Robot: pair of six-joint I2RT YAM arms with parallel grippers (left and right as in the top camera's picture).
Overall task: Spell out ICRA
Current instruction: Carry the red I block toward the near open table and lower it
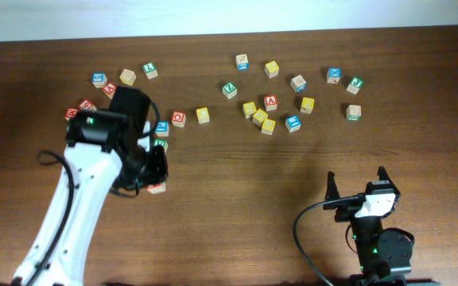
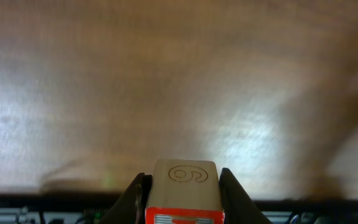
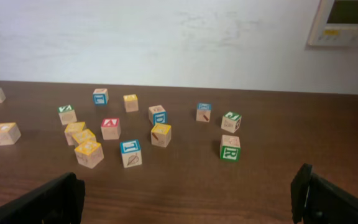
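My left gripper (image 1: 151, 176) is shut on a small wooden cube (image 2: 184, 186) with a red front face; its letter is cut off at the frame edge, and a round figure is engraved on top. From overhead this cube (image 1: 157, 188) sits at the left of the table's middle. The red A cube (image 1: 270, 101) (image 3: 110, 128) stands among several yellow cubes (image 1: 260, 117) whose letters I cannot read. The green R cube (image 1: 354, 112) (image 3: 230, 149) lies far right. My right gripper (image 1: 356, 184) (image 3: 188, 199) is open near the front edge, holding nothing.
More letter cubes lie scattered along the back: a green V cube (image 1: 229, 90), a red cube with a round letter (image 1: 179, 118), blue cubes (image 1: 334, 75), and a cluster by my left arm (image 1: 102, 79). Bare wood fills the middle and front.
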